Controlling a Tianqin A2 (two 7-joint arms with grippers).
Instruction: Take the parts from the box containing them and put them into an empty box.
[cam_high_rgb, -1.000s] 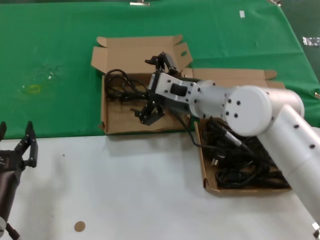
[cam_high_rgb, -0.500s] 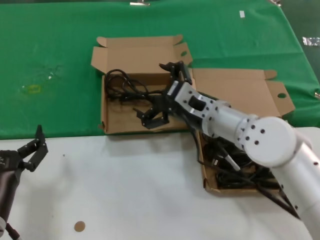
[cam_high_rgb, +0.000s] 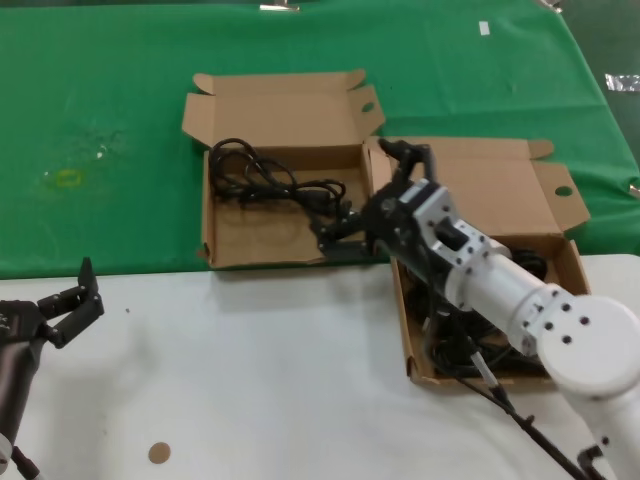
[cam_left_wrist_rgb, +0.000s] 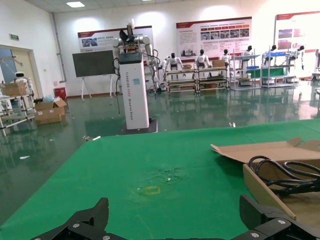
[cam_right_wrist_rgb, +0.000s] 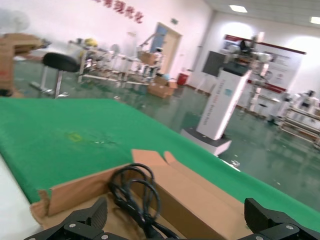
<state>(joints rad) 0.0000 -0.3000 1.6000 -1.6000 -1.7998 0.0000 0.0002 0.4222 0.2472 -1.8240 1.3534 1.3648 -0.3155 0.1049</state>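
Note:
The left cardboard box (cam_high_rgb: 240, 238) lies open on the green cloth with one black power cord (cam_high_rgb: 262, 178) coiled in it. The right box (cam_high_rgb: 500, 185) holds a pile of black cords (cam_high_rgb: 470, 350), partly hidden by my right arm. My right gripper (cam_high_rgb: 372, 192) is open and empty, above the gap between the two boxes. In the right wrist view the gripper (cam_right_wrist_rgb: 175, 225) is spread wide over the left box (cam_right_wrist_rgb: 200, 200) and its cord (cam_right_wrist_rgb: 132, 192). My left gripper (cam_high_rgb: 68, 300) is open and empty, idle at the front left; the left wrist view (cam_left_wrist_rgb: 175, 220) shows it too.
The boxes sit where the green cloth (cam_high_rgb: 120, 90) meets the white table (cam_high_rgb: 250, 380). A yellow mark (cam_high_rgb: 62, 178) is on the cloth at the left. A small brown disc (cam_high_rgb: 159, 453) lies on the white table. A thin black cable (cam_high_rgb: 520, 420) trails off the front right.
My right gripper has drawn back from over the left box toward the right box, open and empty. The cord stays in the left box. My left gripper has opened wider.

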